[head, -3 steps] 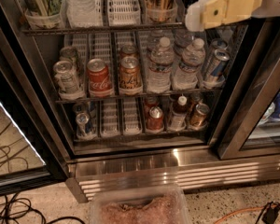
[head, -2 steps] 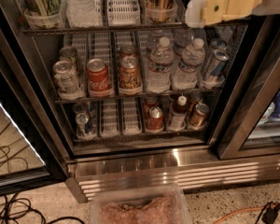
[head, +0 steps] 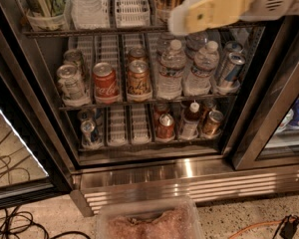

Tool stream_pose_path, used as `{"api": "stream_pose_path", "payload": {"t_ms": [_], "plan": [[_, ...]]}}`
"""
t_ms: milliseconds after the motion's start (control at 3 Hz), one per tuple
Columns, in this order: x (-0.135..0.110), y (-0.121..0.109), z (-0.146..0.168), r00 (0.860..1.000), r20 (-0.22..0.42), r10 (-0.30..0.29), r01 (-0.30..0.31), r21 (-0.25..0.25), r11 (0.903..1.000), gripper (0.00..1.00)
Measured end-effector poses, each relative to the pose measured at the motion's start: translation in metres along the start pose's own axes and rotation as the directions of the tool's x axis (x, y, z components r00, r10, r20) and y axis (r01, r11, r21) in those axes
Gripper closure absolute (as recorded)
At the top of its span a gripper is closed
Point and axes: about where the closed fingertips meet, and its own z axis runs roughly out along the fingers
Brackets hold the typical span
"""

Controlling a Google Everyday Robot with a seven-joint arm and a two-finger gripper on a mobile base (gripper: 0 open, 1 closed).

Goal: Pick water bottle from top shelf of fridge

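Note:
The fridge (head: 154,176) stands open with a dark interior and wire racks. On the top shelf (head: 94,32), left of centre, stands the water bottle (head: 87,6), clear and ribbed, with a red band at the frame's top edge; its upper part is cut off. White slotted lane trays (head: 132,4) are to its right and a clear cup holder (head: 45,6) to its left. My gripper (head: 209,11), yellow and white, reaches in from the upper right at top-shelf height. It is right of the bottle, apart from it, and hides the shelf's right part.
The middle rack holds cans, among them a red cola can (head: 104,81), and small white-capped bottles (head: 172,68). The lower rack holds more cans. A steel base grille (head: 189,189), a plastic tub (head: 149,220) and floor cables (head: 10,218) lie below. A neighbouring cooler (head: 291,118) stands right.
My gripper has moved left along the top shelf, towards the water bottle. The drinks on the racks have not moved.

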Motion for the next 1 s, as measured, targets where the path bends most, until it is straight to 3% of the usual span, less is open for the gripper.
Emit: {"api": "stream_pose_path", "payload": {"t_ms": [333, 1000], "plan": [[0.009, -0.009, 0.039, 0.997, 0.062, -0.044, 0.043, 0.016, 0.999, 0.0], [0.044, -0.025, 0.076, 0.994, 0.093, -0.052, 0.043, 0.094, 0.9946, 0.0]]}}
